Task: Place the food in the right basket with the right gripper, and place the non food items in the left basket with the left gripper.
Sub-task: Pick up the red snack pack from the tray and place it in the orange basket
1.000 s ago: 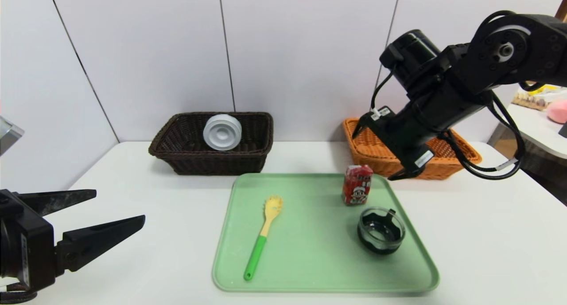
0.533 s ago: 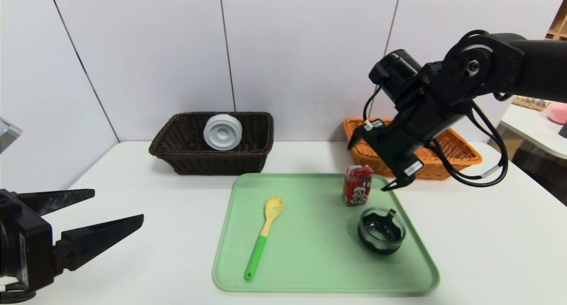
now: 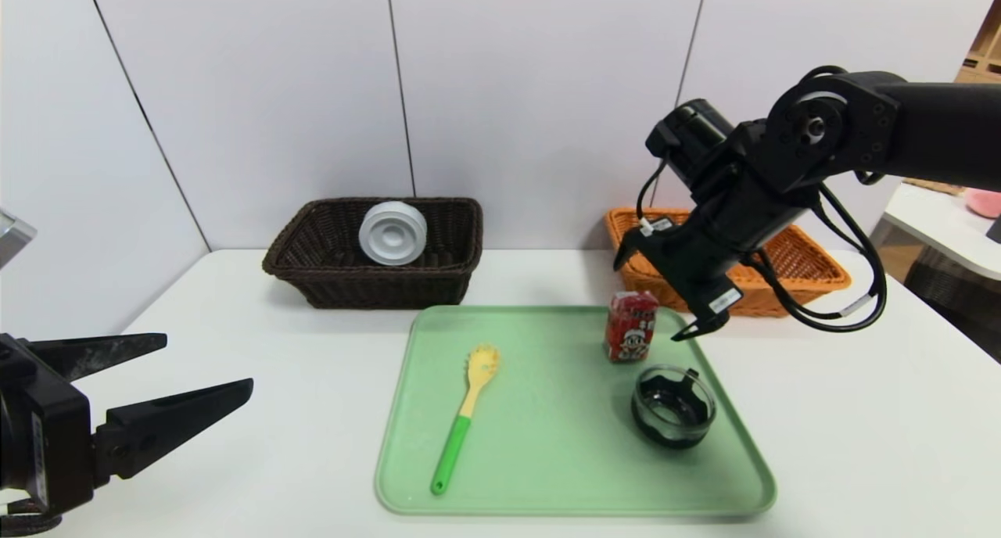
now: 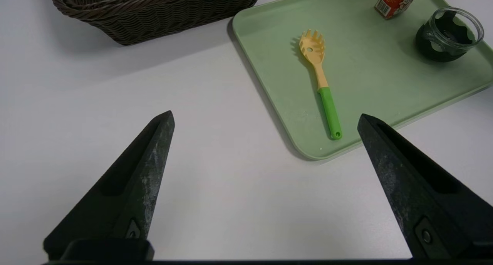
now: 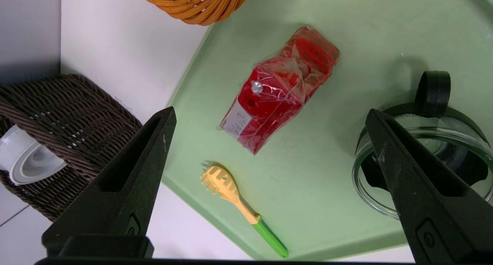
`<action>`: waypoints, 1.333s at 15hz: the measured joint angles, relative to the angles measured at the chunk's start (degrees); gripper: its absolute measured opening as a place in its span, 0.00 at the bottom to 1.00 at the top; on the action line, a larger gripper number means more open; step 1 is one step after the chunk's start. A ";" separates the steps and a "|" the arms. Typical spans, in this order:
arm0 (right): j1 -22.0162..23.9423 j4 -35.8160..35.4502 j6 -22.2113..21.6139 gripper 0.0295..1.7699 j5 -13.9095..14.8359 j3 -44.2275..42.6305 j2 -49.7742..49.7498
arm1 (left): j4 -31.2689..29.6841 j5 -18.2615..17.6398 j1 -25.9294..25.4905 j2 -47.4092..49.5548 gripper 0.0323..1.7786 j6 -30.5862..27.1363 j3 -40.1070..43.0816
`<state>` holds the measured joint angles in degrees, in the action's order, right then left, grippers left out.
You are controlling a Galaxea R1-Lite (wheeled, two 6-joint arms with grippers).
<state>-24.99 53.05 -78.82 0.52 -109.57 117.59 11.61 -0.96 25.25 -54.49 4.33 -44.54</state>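
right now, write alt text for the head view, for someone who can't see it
The right gripper, jaws open, hovers above a red snack packet on a green tray. A pasta fork and glass cup share the tray; behind stand a dark basket holding a white container, and an orange basket.

In the right wrist view, between the gripper's open fingers, a red packet (image 5: 281,89) and a spaghetti fork (image 5: 242,209) lie on the green tray (image 5: 308,188), the fork near its edge, with a glass cup (image 5: 423,153) beside the packet.
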 joint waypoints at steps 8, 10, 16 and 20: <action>0.93 0.13 -1.55 0.96 -1.26 -0.46 1.78 | 0.02 0.00 -0.02 0.00 0.95 0.02 0.00; 1.10 0.15 -1.66 0.96 -1.26 -0.46 2.23 | 0.00 0.00 -0.06 0.00 0.95 0.02 0.04; 1.18 0.09 -1.66 0.96 -1.29 -0.57 3.44 | -0.06 0.02 -0.06 -0.11 0.95 0.02 0.06; 1.10 0.09 -1.71 0.96 -1.29 -0.77 4.13 | -0.06 0.06 -0.11 -0.22 0.95 0.00 0.09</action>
<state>-23.89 53.14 -80.53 -0.77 -110.34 121.72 11.54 -0.90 25.14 -54.71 4.33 -44.46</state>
